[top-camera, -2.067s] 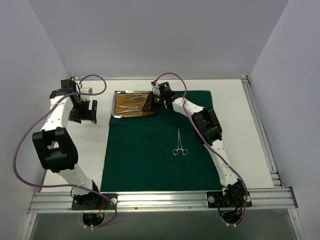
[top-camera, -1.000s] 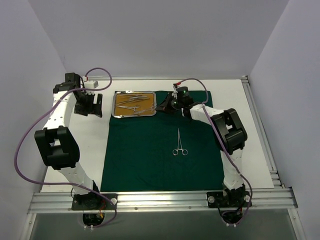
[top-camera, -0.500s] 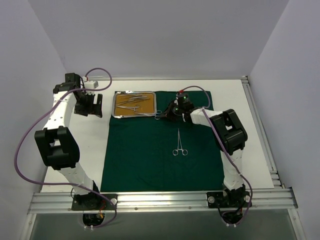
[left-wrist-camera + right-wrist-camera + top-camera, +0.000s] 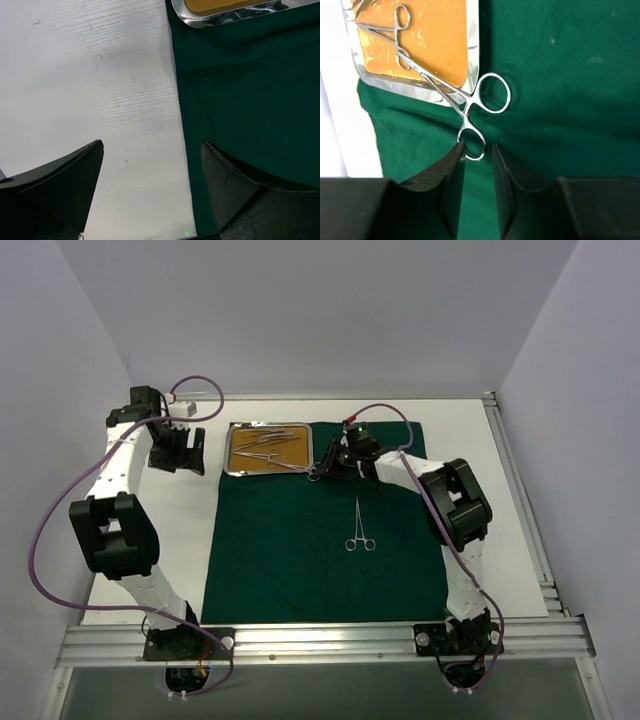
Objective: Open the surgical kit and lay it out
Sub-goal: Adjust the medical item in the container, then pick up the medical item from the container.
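Note:
The dark green cloth (image 4: 300, 550) lies spread flat on the table. On its far left corner stands the steel tray (image 4: 236, 466) with an orange-brown inside, holding thin metal instruments (image 4: 262, 446). One ring-handled clamp (image 4: 359, 530) lies on the cloth's middle. A second clamp (image 4: 465, 102) lies across the tray rim (image 4: 473, 45), its rings on the cloth. My right gripper (image 4: 479, 150) is open a little, its tips at the lower ring. Another clamp (image 4: 402, 37) stays in the tray. My left gripper (image 4: 152, 150) hangs wide open over the cloth's left edge, holding nothing.
White table (image 4: 470, 510) borders the cloth on both sides. An aluminium rail (image 4: 320, 638) runs along the near edge and another along the right side (image 4: 520, 490). Purple cables loop from both arms.
My right gripper pulled the second clamp from the tray over its near right rim onto the cloth, then parted its jaws. The left arm stayed still over the last second.

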You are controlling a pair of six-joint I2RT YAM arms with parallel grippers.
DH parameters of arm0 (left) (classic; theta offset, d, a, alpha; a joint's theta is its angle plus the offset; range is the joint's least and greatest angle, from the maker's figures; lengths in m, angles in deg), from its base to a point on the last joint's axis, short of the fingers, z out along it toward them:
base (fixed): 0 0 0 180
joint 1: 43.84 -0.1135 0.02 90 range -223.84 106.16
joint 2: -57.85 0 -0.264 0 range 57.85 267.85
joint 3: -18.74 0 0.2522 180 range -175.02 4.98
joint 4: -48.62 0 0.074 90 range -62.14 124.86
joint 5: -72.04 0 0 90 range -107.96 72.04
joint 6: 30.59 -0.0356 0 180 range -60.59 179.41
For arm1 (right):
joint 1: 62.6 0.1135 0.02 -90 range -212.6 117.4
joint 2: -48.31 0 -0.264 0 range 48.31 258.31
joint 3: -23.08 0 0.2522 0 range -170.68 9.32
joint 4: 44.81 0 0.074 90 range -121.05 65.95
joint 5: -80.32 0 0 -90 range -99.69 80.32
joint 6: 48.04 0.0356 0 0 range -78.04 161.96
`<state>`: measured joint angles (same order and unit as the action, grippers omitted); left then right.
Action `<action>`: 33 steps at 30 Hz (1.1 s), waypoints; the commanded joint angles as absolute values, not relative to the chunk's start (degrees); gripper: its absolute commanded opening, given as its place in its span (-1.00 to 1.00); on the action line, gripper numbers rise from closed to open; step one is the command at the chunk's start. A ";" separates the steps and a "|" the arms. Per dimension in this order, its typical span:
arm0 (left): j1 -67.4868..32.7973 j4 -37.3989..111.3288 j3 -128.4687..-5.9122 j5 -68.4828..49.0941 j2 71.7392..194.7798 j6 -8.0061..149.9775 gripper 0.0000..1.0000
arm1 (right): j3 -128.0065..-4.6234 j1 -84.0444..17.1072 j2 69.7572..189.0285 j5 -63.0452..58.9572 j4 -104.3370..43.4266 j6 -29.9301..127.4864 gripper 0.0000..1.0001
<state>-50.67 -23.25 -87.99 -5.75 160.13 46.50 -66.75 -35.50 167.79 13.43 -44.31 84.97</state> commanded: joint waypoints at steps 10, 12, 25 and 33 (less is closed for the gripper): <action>-50.61 -23.41 -88.98 -5.30 159.19 45.78 0.76 | -91.38 -31.84 169.85 4.73 -16.23 53.50 -0.33; -50.61 -23.50 -88.89 -5.56 159.10 45.78 0.76 | -100.31 -30.52 174.49 4.55 -12.53 44.98 -0.43; -50.61 -23.67 -88.45 -6.18 158.31 45.78 0.76 | -115.22 -28.93 187.00 10.35 -2.31 28.69 -0.59; -50.61 -23.59 -88.01 -6.27 158.22 45.78 0.76 | -116.36 -28.67 189.37 8.95 -4.33 30.54 -0.67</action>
